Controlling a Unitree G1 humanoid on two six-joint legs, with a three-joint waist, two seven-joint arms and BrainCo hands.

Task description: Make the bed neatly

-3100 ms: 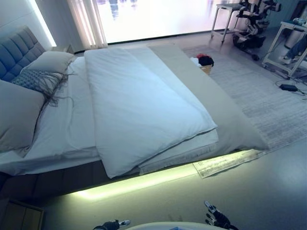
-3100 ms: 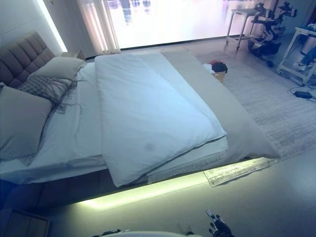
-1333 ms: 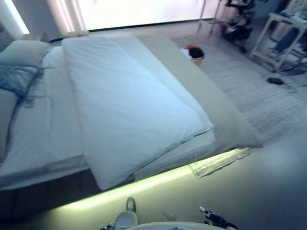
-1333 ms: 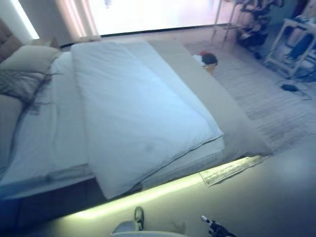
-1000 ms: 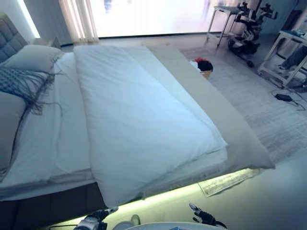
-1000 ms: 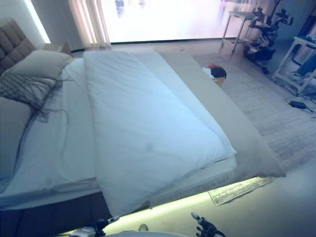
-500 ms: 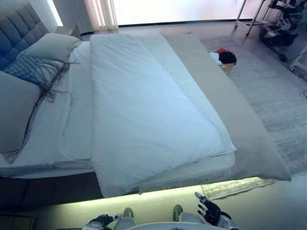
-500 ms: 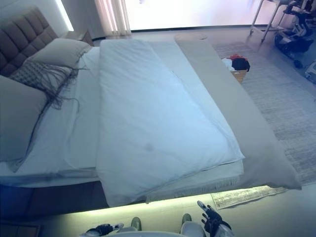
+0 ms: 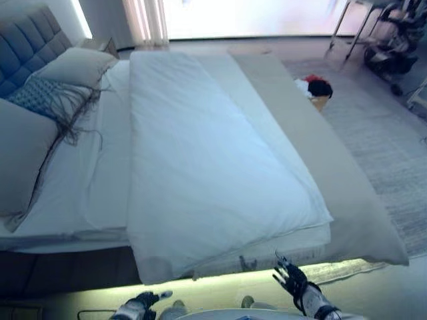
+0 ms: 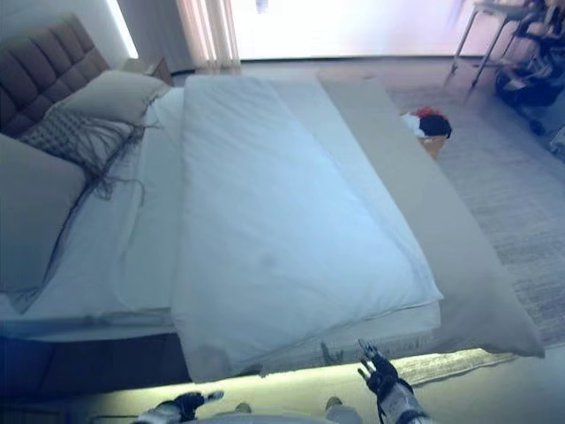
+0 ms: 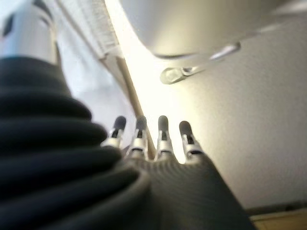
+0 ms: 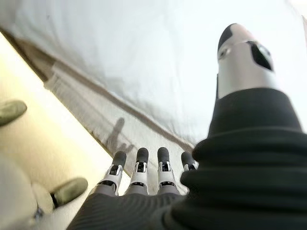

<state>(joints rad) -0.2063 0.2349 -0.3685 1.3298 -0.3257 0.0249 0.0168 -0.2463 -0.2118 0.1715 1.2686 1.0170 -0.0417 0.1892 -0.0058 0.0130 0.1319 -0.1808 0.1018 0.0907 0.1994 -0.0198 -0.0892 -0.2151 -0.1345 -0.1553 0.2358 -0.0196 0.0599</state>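
A white duvet (image 9: 200, 167) lies folded lengthwise down the middle of the bed, its near corner overhanging the lit near edge. A beige cover (image 9: 327, 160) lies under it on the right, and a white sheet (image 9: 100, 167) shows on the left. Pillows (image 9: 75, 65) and a fringed grey cushion (image 9: 40, 97) rest by the padded headboard (image 9: 27, 47). My right hand (image 9: 293, 283) is open, fingers spread, just before the fringed near hem (image 12: 81, 103) below the duvet. My left hand (image 9: 140, 307) hangs low over the floor, fingers (image 11: 160, 139) straight, holding nothing.
A basket of clothes (image 9: 315, 90) stands on the floor beyond the bed's right side, on a pale rug (image 9: 387, 140). Metal table legs (image 9: 350, 27) and equipment stand at the back right. A nightstand (image 9: 100, 45) sits beside the headboard.
The camera has shifted closer to the bed. My right hand has moved level to the bed's near hem. The bedding has not moved.
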